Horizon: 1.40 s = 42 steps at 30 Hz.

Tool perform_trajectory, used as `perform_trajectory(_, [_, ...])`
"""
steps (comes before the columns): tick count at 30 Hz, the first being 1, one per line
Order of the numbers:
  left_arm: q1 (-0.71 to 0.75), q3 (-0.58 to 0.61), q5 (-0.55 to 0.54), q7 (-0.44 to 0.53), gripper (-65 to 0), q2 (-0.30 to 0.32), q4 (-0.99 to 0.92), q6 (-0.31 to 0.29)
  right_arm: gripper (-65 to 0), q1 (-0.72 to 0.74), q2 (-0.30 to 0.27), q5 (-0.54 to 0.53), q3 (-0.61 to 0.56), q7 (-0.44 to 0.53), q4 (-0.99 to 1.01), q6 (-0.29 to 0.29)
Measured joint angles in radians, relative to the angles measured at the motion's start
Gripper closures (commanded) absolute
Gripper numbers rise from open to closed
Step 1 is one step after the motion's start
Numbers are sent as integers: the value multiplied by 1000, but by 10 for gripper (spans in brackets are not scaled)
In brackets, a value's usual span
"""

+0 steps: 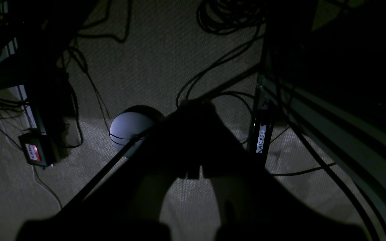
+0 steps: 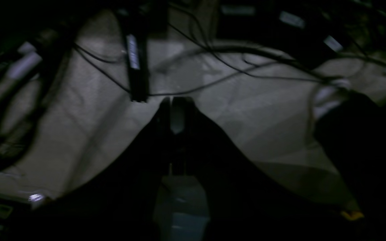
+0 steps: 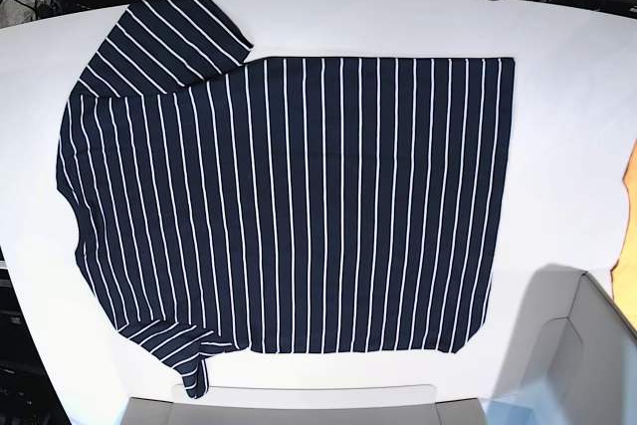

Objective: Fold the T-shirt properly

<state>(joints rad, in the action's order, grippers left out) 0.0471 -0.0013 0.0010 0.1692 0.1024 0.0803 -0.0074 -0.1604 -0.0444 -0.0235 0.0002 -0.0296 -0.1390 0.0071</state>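
The T-shirt (image 3: 289, 206), dark navy with thin white stripes, lies spread flat on the white table (image 3: 567, 77) in the base view. Its hem is to the right. One sleeve (image 3: 164, 37) is at the top left, and the other sleeve (image 3: 184, 350) is bunched at the bottom left. Both grippers show in part at the top edge of the base view. My left gripper (image 1: 196, 106) is a dark silhouette over carpeted floor, shut and holding nothing. My right gripper (image 2: 174, 102) also hangs over the floor, its fingers pressed together with nothing between them.
An orange cloth (image 3: 630, 216) peeks in at the table's right edge. Pale grey robot parts (image 3: 557, 345) rise at the bottom right and bottom middle. On the floor lie several cables (image 1: 213, 70), a round grey base (image 1: 127, 129) and a black box (image 1: 35, 152).
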Motion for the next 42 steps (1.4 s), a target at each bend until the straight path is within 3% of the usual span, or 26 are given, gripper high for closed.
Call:
perform_trajectory(5, [9, 1, 0, -3, -1, 0, 0, 0, -2, 14, 1, 0, 0, 14, -8, -6])
perform_trajectory(11, [5, 0, 0, -2, -1, 3, 1, 0, -1, -7, -3, 0, -1, -82, -33, 0])
perform_trajectory(17, [19, -2, 0, 5, -1, 3, 3, 0, -2, -4, -18, 0, -1, -56, -45, -3])
perform_trajectory(24, [125, -4, -1, -69, -3, 0, 214, 1, 0, -44, -19, -3, -1, -68, -93, 151])
perform_trajectory(28, [170, -4, -1, -103, -3, 0, 303, 0, 0, -50, -19, 0, -1, -69, -132, 169])
perform_trajectory(42, [170, 0, -1, -101, -1, 0, 305, 0, -1, -173, -35, -1, -3, -71, -271, 174])
